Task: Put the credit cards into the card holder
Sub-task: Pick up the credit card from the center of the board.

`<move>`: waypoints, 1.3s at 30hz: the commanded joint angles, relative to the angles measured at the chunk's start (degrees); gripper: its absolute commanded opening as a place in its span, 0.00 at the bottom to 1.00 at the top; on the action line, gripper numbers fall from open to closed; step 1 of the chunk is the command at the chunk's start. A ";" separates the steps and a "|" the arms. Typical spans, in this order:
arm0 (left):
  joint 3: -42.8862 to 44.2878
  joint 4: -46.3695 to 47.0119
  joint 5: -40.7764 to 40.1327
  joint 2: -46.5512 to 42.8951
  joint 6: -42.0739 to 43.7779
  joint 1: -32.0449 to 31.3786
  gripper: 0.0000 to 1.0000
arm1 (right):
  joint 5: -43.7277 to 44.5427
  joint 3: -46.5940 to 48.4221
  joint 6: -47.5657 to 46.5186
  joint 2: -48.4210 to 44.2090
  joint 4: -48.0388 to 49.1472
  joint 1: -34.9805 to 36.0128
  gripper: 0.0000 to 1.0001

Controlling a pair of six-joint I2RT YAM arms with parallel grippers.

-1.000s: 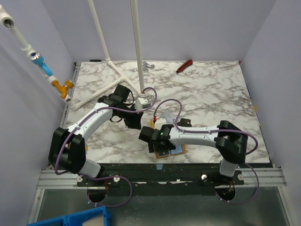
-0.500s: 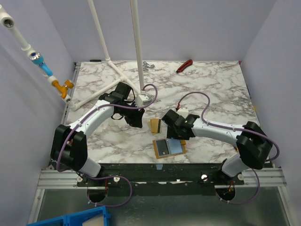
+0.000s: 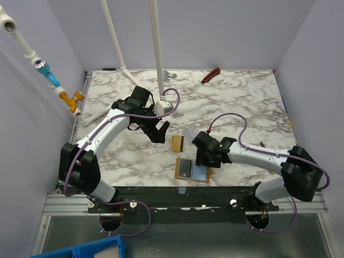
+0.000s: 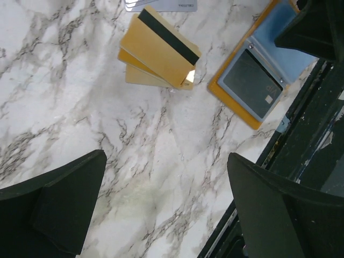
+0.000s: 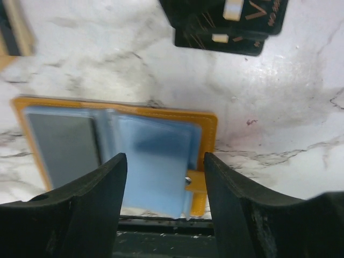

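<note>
The orange card holder (image 3: 192, 171) lies open near the table's front edge, with blue sleeves (image 5: 156, 156) and a dark card (image 4: 251, 83) in its left side. Gold-tan credit cards (image 4: 158, 51) with a dark stripe lie fanned just behind it (image 3: 177, 142). The edge of pale grey cards (image 4: 161, 4) shows beyond them. My left gripper (image 4: 166, 185) hangs open over bare marble, left of the gold cards (image 3: 158, 130). My right gripper (image 5: 164, 188) is open above the holder's right sleeve (image 3: 207, 158), nothing between its fingers.
Black cards (image 5: 226, 21) lie on the marble behind the holder. A white pipe frame (image 3: 126, 75) stands at the back left. A red-and-black tool (image 3: 211, 74) lies at the back. The table's dark front rail (image 4: 312, 134) runs right beside the holder.
My left gripper has opened wide and drawn back slightly from the gold cards. My right arm left the holder, swung back and right, then came forward over the holder's right half, its jaws narrowing.
</note>
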 commanded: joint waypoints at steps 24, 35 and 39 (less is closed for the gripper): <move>4.40 -18.66 -23.81 -12.22 -1.47 15.07 0.38 | -6.62 8.82 -14.36 -2.39 12.33 -22.96 0.95; -0.04 -25.15 -19.53 -16.24 4.22 12.49 0.99 | -16.76 1.47 -13.62 0.66 16.20 -33.81 0.96; -0.38 -17.68 -25.02 -16.81 1.76 -0.72 0.99 | -21.72 -2.92 -13.29 2.25 19.66 -37.37 0.90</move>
